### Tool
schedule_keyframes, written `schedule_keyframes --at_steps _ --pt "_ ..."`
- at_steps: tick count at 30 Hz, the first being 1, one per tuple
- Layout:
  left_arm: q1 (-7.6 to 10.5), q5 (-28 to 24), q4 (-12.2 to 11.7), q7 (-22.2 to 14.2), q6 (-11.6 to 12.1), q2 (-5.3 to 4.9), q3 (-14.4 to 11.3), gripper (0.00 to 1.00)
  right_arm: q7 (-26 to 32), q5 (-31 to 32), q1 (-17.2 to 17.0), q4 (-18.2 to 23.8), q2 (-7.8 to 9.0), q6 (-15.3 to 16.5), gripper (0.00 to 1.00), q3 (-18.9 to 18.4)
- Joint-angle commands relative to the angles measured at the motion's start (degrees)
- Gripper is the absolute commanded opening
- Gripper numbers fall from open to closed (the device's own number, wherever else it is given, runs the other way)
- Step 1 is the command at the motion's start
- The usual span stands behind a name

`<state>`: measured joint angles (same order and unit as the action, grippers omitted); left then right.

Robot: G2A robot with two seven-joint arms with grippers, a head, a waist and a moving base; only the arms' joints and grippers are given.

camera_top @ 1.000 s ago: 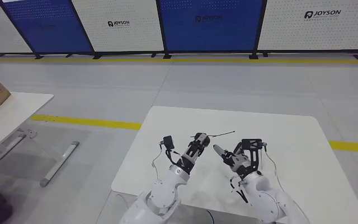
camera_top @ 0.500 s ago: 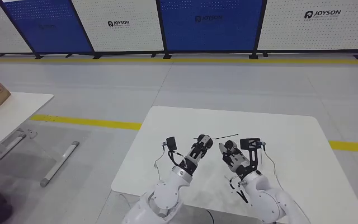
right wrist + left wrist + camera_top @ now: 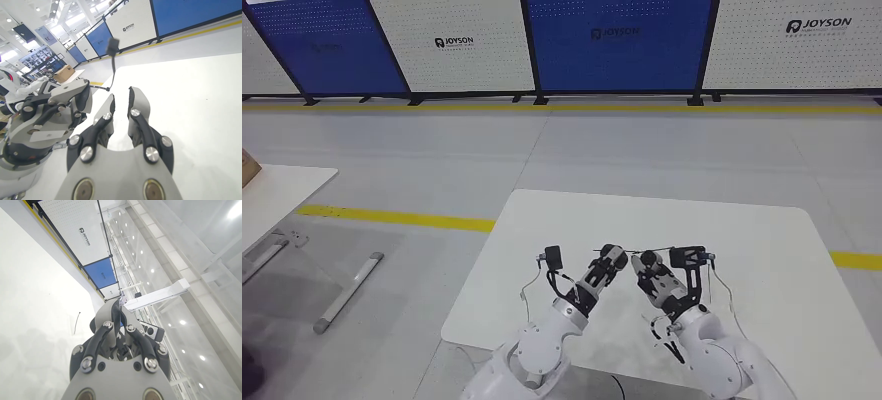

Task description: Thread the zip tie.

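So, nearest the robot: left claw [image 3: 119, 308] is clamped tight on the zip tie [image 3: 113, 64], strip pinched flat in its grip. Right claw [image 3: 122, 97] sits just beside the left claw, jaws apart, nothing in it. The zip tie sticks out sideways from the left claw, held up off the surface [image 3: 742, 230]. Its free length runs close past the tip of the right claw, not inside it. The free end is the head.

Step in hand, imo: right claw takes the free end so the tail can be fed into the head. To do it well:
- get the spread jaws either side of the strip first
- close only once the strip sits square in the gap
- grab near the tip, as a long unsupported bit will prob flop and miss the slot
- left claw shd hold firm w/o twisting, since any roll there wd swing the far end away
- approach slow, as a nudge from the claw cd bend the strip off line

Count: 2 claws, 1 gripping the zip tie, 1 spread and empty. 1 tie: the held one. 1 surface
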<state>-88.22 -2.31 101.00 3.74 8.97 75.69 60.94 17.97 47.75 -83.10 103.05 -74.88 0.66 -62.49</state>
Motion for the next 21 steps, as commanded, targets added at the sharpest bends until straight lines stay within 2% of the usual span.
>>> schedule_keyframes --at_steps 1,21 --pt "0.02 0.06 0.04 -0.06 -0.01 0.01 -0.08 0.0 0.2 0.12 0.15 -0.08 -0.02 0.16 0.23 0.19" --pt "0.35 1.6 -0.51 0.41 -0.1 0.12 -0.47 0.0 0.22 -1.87 0.35 0.21 -0.01 1.53 0.22 -0.2"
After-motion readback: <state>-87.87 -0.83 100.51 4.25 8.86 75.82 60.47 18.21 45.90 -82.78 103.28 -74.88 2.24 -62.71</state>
